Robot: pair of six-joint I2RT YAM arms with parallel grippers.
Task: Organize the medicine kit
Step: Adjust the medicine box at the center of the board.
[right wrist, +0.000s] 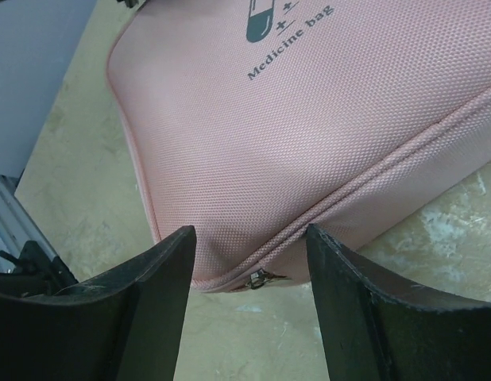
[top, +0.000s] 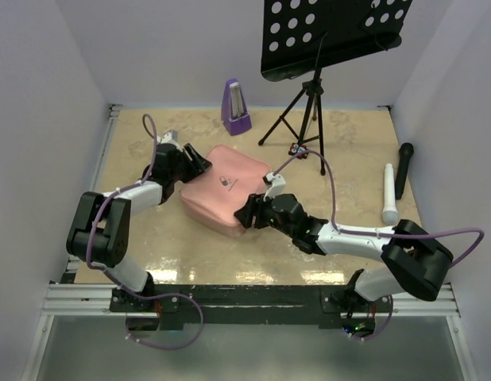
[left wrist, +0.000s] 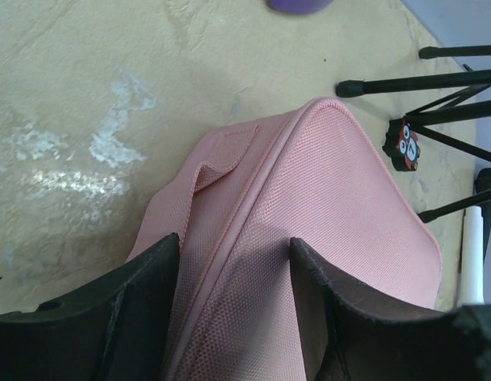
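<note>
On the table (top: pixel 134 143), from left to right. The left claw (top: pixel 196 163) sits at the far-left corner of the kit (top: pixel 226 190). In the left wrist view its fingers (left wrist: pixel 142 294) stand apart with the kit's piped edge filling the gap between them; whether they press on the fabric cannot be told. The kit, pink and zipped shut, lies flat at mid-table, lid up. Its pill logo (right wrist: pixel 261 20) and the words "Medicine bag" show in the right wrist view. Behind it, near the back wall, stands a purple metronome (top: pixel 236 107). The right claw (top: pixel 249 213) is at the kit's near-right corner, fingers apart. Between them lie the corner and its zip pull (right wrist: pixel 257 278), with bare table showing below. Further right a black stand (top: pixel 313 87) rests on tripod legs. A white microphone (top: pixel 389 194) and a black microphone (top: pixel 404 168) lie side by side near the right wall.
</note>
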